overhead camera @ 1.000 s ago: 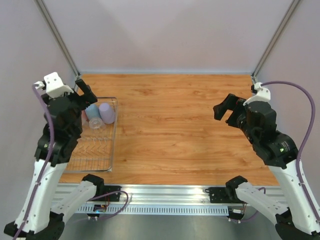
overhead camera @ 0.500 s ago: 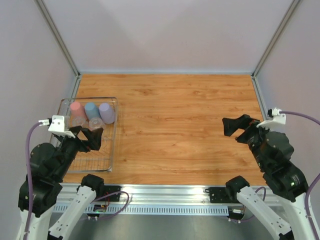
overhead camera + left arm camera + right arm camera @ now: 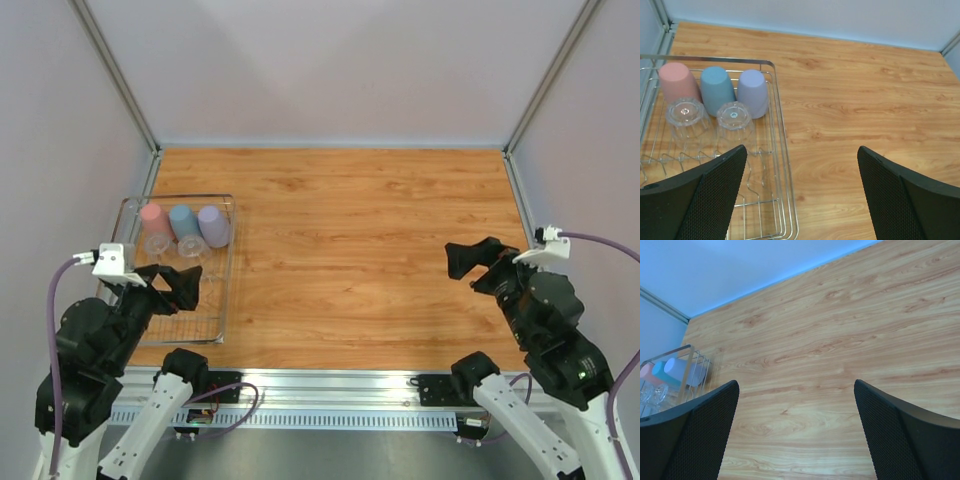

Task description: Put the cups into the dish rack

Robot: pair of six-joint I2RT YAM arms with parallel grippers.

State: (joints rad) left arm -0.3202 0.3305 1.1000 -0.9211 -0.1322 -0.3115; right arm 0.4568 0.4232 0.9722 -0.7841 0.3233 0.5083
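Five cups [image 3: 717, 90] in dish rack [image 3: 760, 200], three coloured, two clear; left tool [image 3: 801, 150], right tool [image 3: 795, 385] gaping, empty

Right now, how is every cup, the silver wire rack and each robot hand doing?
Pink plastic cup: in the rack, bottom up.
Blue plastic cup: in the rack, bottom up.
Lavender plastic cup: in the rack, bottom up.
Clear cup by the pink one: in the rack, bottom up.
Clear cup by the blue one: in the rack, bottom up.
Silver wire dish rack: holds all five cups.
Left gripper: open, empty.
Right gripper: open, empty.
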